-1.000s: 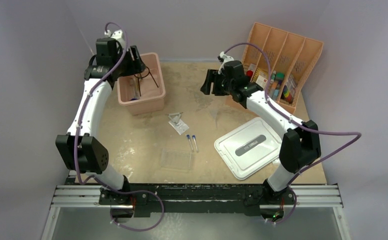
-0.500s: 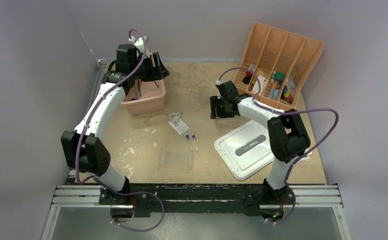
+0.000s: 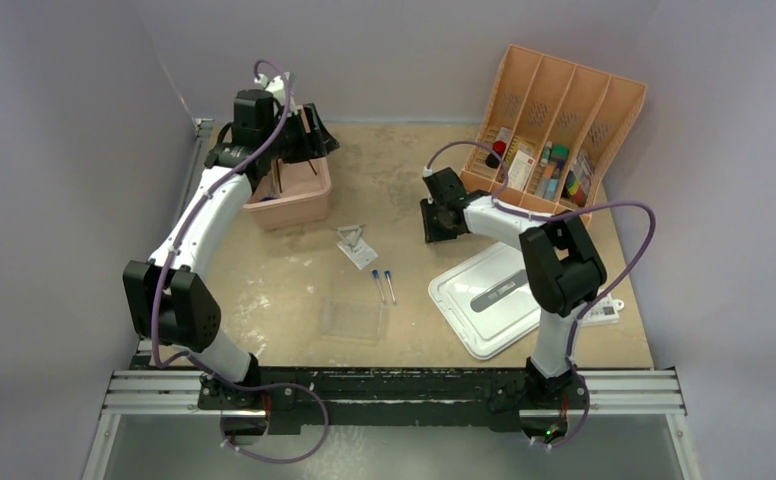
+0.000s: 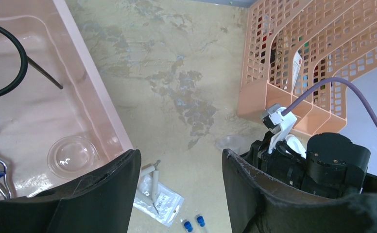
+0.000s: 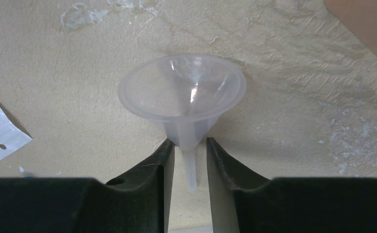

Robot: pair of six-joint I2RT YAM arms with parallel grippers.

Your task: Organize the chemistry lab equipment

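Top: 2 blue-capped tubes and 1 clear tray mid-counter. Right arm tucked in since last frame, left unmoved.
Left wrist: left jaws spread, empty; 1 black ring in pink bin.
Right wrist: right jaws closing on 1 funnel at the stem.

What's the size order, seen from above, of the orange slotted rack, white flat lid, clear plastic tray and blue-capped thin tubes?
1. Orange slotted rack
2. White flat lid (clearly smaller; the right arm covers part)
3. Clear plastic tray
4. Blue-capped thin tubes
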